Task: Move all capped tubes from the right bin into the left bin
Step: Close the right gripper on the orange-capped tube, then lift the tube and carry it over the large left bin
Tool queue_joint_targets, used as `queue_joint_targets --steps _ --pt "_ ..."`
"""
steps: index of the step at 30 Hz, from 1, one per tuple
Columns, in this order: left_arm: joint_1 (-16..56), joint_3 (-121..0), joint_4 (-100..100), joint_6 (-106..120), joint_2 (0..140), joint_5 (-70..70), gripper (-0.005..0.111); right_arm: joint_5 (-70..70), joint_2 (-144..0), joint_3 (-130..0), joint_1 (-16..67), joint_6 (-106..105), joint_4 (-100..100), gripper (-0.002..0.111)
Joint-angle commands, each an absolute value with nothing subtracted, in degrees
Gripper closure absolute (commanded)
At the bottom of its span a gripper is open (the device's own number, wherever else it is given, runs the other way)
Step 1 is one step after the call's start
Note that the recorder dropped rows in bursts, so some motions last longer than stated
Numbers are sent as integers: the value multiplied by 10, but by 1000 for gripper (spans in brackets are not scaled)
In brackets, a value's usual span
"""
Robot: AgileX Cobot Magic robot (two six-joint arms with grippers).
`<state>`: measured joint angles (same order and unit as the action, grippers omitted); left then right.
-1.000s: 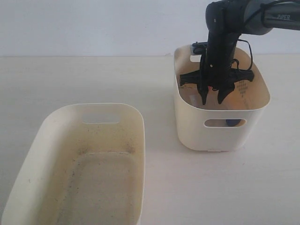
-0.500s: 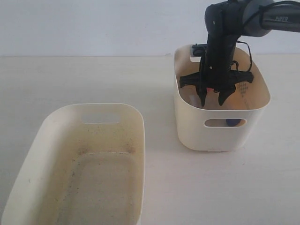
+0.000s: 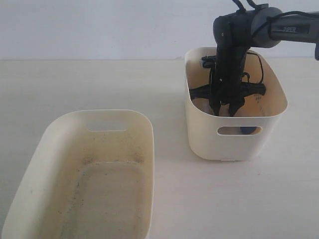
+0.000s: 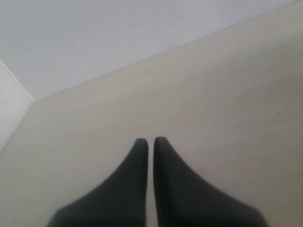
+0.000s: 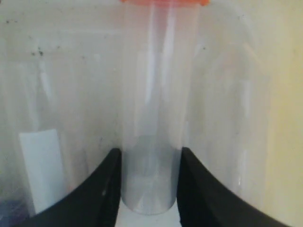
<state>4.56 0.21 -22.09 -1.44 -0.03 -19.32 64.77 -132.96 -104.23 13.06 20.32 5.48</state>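
Note:
My right gripper (image 3: 225, 109) reaches down inside the right bin (image 3: 234, 149). In the right wrist view its fingers (image 5: 106, 189) press against both sides of a clear tube (image 5: 151, 118) near its closed end, and the tube's orange-red cap (image 5: 163, 2) shows at the far end. More clear tube bodies lie on either side of it. A dark blue cap (image 3: 246, 130) shows through the bin's front handle cutout. The left bin (image 3: 144, 149) stands with no tubes in it. My left gripper (image 4: 150, 140) is shut over bare table, out of the exterior view.
A white strip (image 5: 40, 165) shows on the tube lying beside the gripped one. The right bin's walls stand close around the gripper. Bare cream tabletop (image 3: 169, 89) lies between the two bins, with a pale wall behind.
The right gripper has sunk deeper into the right bin, its fingertips now below the front rim. The left bin has not moved.

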Motion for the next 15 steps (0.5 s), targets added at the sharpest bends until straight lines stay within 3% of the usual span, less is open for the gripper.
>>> queue_joint_targets --steps 1,15 --pt "49 0 -219 -20 0 -193 102 670 -1332 -1040 120 207 81 108" --pt "49 0 -219 -20 0 -193 102 700 -1234 -1041 120 194 82 108"
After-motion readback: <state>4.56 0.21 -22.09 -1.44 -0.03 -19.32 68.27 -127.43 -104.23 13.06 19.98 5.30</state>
